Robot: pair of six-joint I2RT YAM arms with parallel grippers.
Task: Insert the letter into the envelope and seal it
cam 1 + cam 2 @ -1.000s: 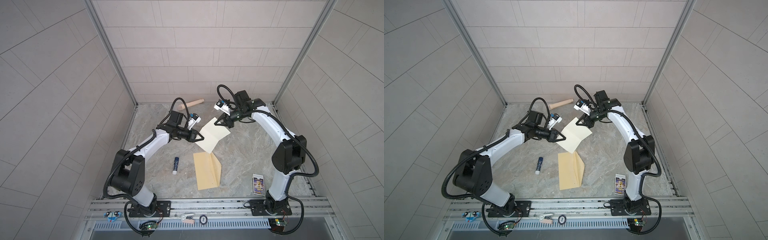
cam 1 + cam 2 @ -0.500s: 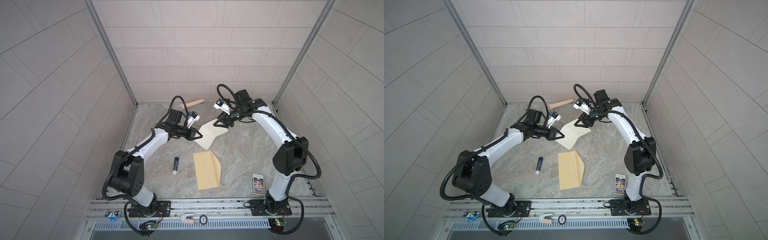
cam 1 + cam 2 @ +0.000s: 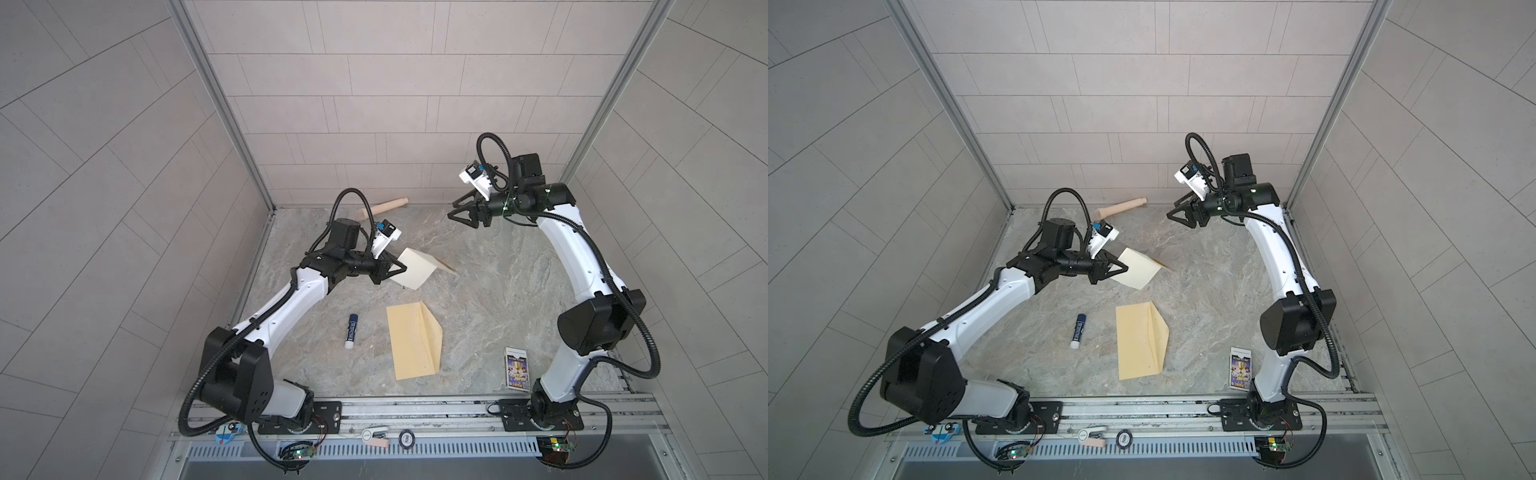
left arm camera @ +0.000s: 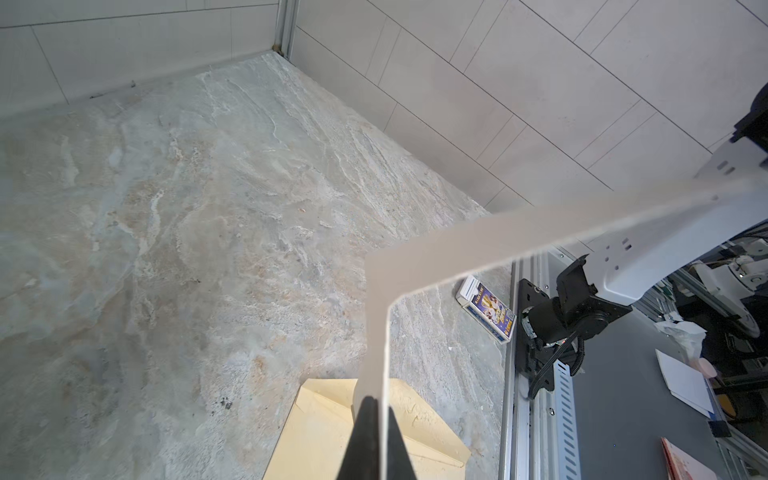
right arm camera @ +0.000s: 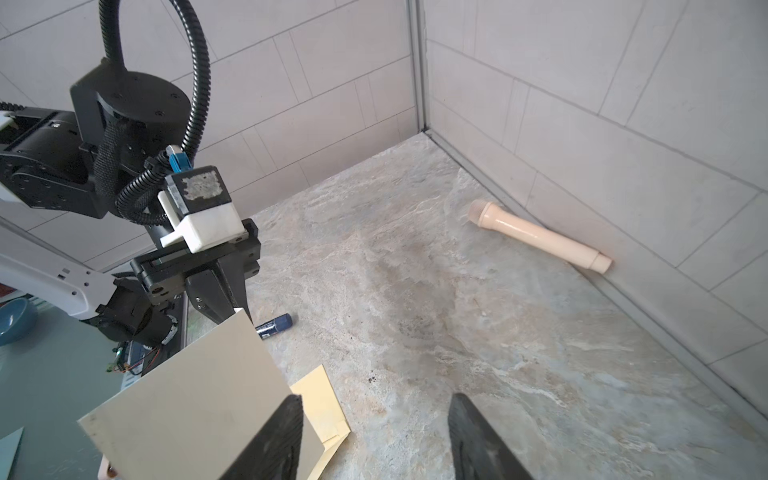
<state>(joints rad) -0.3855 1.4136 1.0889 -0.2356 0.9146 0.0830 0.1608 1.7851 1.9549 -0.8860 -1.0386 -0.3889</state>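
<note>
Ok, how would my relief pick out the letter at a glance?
Start at the marble tabletop and find the left claw, shut on the edge of a bent sheet. That sheet is the letter: cream-white, paler than the yellow-tan envelope lying flat on the tabletop.

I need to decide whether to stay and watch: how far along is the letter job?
Done: the letter is lifted off the table. In hand: the left gripper is shut on its edge; the right gripper is open and empty. Remaining: sliding it into the envelope, which lies flat with its flap open, then sealing.
</note>
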